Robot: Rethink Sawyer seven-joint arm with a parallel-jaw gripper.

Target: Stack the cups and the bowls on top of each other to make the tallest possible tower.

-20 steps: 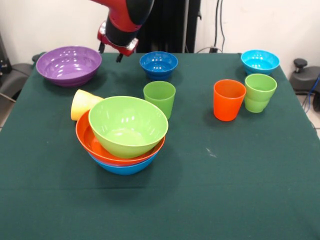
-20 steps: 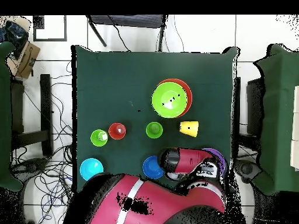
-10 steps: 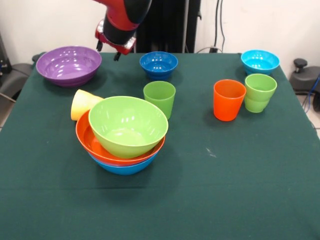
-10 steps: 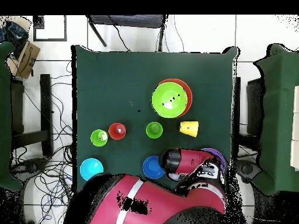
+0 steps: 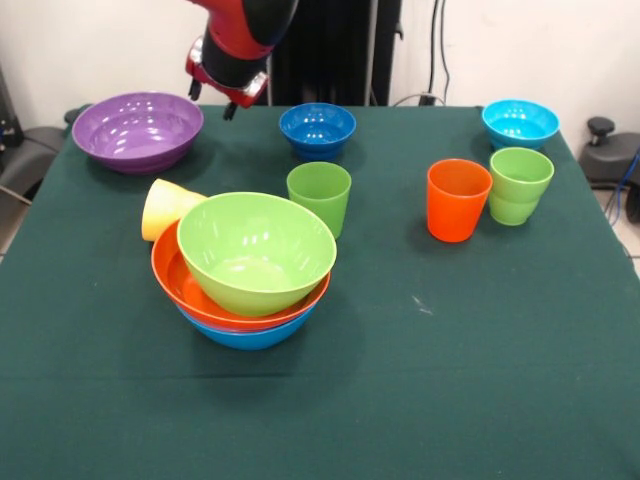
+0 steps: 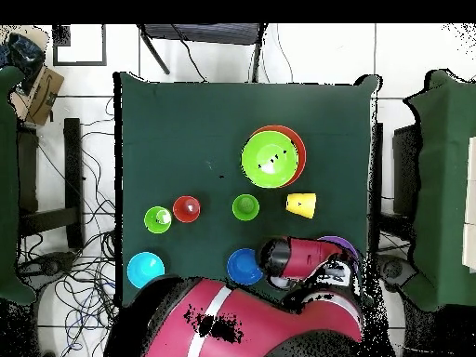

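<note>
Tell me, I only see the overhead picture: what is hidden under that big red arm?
Observer: A purple bowl, upright and empty; the open pincer hangs near its rim, holding nothing.
Operator: Is the lime green bowl sitting only in the orange bowl?
Observer: No, a blue bowl sits under the orange bowl.
Operator: And the yellow thing?
Observer: A yellow cup lying on its side beside the orange bowl.
</note>
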